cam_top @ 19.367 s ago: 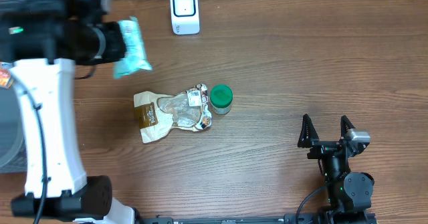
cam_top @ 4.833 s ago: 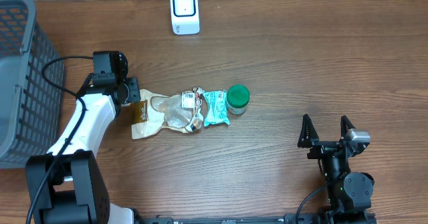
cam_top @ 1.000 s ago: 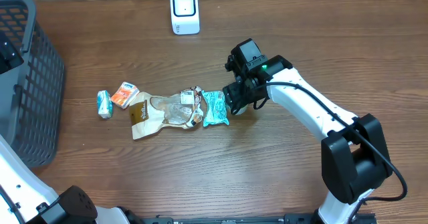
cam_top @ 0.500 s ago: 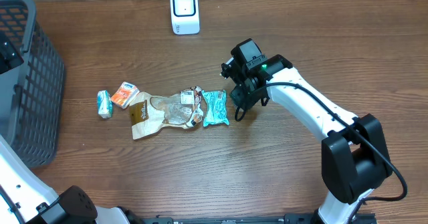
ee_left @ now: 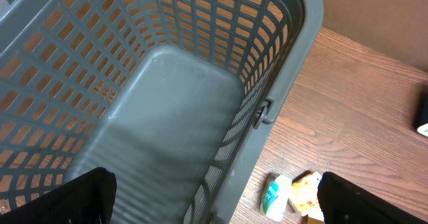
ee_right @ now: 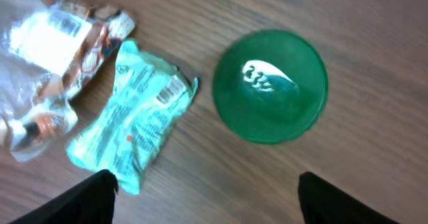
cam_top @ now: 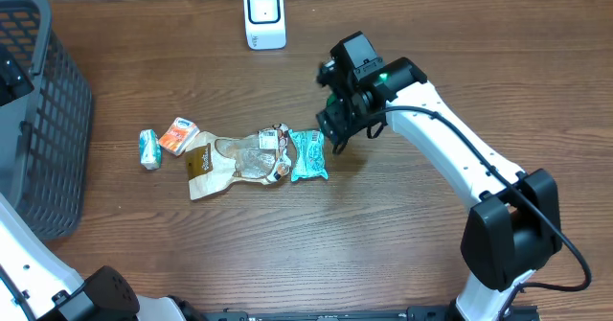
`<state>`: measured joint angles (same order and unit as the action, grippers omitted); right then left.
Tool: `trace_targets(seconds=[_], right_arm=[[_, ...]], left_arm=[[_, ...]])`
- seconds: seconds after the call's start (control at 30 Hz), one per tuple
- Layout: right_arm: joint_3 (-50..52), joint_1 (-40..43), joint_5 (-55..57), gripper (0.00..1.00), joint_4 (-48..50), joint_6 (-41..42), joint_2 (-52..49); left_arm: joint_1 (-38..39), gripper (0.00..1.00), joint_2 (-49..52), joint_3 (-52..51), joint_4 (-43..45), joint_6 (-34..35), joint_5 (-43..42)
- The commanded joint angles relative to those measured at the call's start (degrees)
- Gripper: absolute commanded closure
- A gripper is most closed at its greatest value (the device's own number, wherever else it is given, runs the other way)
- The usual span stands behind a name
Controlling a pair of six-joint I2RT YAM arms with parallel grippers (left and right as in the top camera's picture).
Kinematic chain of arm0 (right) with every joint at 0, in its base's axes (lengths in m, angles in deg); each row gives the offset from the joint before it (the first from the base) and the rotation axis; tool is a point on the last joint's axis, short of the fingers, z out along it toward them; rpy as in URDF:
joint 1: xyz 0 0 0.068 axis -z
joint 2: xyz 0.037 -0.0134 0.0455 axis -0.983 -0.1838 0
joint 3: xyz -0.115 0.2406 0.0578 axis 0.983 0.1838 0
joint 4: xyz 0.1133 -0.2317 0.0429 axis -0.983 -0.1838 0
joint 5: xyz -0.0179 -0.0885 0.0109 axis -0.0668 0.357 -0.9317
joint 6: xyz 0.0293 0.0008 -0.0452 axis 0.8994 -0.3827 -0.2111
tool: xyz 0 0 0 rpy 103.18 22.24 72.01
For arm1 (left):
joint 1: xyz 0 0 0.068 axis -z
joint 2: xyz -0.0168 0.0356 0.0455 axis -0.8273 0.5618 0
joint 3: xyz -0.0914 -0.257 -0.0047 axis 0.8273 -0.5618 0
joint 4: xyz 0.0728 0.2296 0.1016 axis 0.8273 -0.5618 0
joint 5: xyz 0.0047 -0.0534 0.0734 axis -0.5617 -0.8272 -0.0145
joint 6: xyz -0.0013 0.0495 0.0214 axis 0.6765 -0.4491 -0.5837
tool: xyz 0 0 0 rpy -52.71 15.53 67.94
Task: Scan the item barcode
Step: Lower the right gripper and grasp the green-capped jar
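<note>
**Jar not yet picked up for scanning**

The right tool (ee_right: 204, 184) hung spread wide above the green-lidded jar (ee_right: 270, 87). The jar stood mid-worktop (cam_top: 287, 263), just beside a teal packet (ee_right: 134, 117), gripped by nothing. Next, I'd guess, the tool had to drop, pinch the jar and carry it to the scanner (cam_top: 264, 16) at the far edge. The left tool (ee_left: 214, 197) hung spread over the grey basket (ee_left: 294, 23) at the left edge, which looked empty.

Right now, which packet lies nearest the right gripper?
The teal packet, rightmost in the row, beside the green-lidded jar under the right gripper; the others lie farther left.
</note>
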<state>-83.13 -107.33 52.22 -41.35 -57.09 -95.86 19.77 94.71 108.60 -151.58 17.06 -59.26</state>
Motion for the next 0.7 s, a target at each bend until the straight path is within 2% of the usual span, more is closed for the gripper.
trace_targets(seconds=[0.0, 0.03, 0.17, 0.33, 0.57, 0.67], right_arm=[[-0.39, 2.60, -0.26, 0.03, 0.00, 30.73, 0.26], [-0.11, 3.37, -0.20, 0.02, 0.59, 43.17, 0.13], [1.49, 3.56, 4.92, 0.00, 7.65, 49.79, -0.44], [1.70, 3.52, 4.72, 0.00, 14.23, 46.36, -3.87], [1.70, 3.52, 4.68, 0.01, 14.14, 45.51, -7.78], [1.70, 3.52, 4.26, 0.11, 13.90, 40.98, -7.78]], left_arm=[[-0.02, 0.00, 0.17, -0.17, 0.07, -0.87, -0.44], [-0.02, 0.00, 0.17, -0.17, 0.07, -0.87, -0.44], [-0.02, 0.00, 0.17, -0.17, 0.07, -0.87, -0.44], [-0.02, 0.01, 0.17, -0.17, 0.04, -0.87, -0.44], [-0.02, 0.00, 0.17, -0.17, 0.04, -0.87, -0.44], [-0.02, 0.00, 0.17, -0.17, 0.07, -0.87, -0.44]])
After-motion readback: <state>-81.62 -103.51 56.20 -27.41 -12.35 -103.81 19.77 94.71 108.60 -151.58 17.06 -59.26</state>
